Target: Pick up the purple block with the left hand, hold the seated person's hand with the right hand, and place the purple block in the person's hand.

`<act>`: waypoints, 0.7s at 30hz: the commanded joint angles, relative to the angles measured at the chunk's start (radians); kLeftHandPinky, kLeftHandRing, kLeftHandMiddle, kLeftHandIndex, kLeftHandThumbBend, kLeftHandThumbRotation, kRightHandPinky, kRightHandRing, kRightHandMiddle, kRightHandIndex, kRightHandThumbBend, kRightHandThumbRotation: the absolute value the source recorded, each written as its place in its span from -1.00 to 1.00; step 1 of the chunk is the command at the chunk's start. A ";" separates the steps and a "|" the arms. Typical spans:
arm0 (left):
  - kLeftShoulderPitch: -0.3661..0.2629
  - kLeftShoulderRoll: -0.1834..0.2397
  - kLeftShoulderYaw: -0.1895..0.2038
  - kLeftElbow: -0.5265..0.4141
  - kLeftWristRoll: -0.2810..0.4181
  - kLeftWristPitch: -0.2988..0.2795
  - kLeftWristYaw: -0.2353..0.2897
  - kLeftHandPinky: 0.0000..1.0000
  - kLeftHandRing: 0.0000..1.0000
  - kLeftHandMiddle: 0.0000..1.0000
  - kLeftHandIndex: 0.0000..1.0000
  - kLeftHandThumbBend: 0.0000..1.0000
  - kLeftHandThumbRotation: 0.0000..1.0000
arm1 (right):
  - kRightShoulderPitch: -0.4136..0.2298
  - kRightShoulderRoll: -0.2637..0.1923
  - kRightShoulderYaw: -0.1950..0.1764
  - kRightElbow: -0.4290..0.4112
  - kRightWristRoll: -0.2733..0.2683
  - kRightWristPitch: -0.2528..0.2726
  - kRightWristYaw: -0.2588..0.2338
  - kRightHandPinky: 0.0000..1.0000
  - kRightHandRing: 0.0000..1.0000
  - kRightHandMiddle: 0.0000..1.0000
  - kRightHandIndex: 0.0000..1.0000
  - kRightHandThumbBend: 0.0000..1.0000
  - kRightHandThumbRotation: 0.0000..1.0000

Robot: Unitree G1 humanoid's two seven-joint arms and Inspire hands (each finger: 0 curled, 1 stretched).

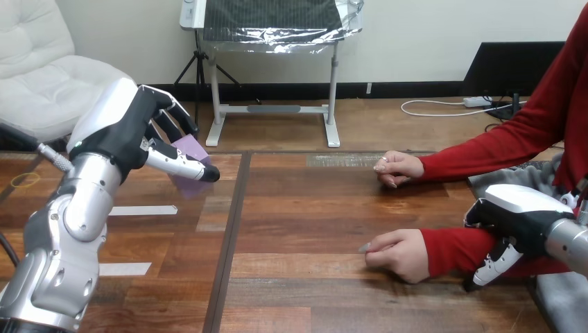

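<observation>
1. The wooden table (312,222) has dark, glossy planks. A darker seam (229,236) runs from 12 to 6 o'clock just left of the middle.
2. Two white tape strips (142,210) lie flat at about 8 o'clock. A thin yellow ring (26,180) lies at 9 o'clock by the table's left edge.
3. The left hand (128,135) is raised at 10 o'clock, with its fingers and thumb clamped on the purple block (191,148). The block is in the air, above the wood left of the seam.
4. The thumb crosses the block's front and the fingers are behind it, so its full shape cannot be made out.
5. The person's far hand (399,168) rests on the table at 3 o'clock, loosely closed.
6. The person's near hand (399,253) rests at 4 o'clock, knuckles up and curled.
7. The right hand (516,215) sits over the red sleeve (451,250) of the near arm, at 4 o'clock near the view's right edge. I cannot tell whether it grips the forearm or only lies over it, as the sleeve hides its underside.
</observation>
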 commanded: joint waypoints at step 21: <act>-0.043 0.011 0.030 -0.039 0.001 -0.020 0.007 -0.51 -0.36 -0.20 -0.13 0.54 -1.00 | 0.007 0.063 -0.012 0.054 0.047 -0.072 -0.050 -0.58 -0.48 -0.35 -0.34 0.71 -0.97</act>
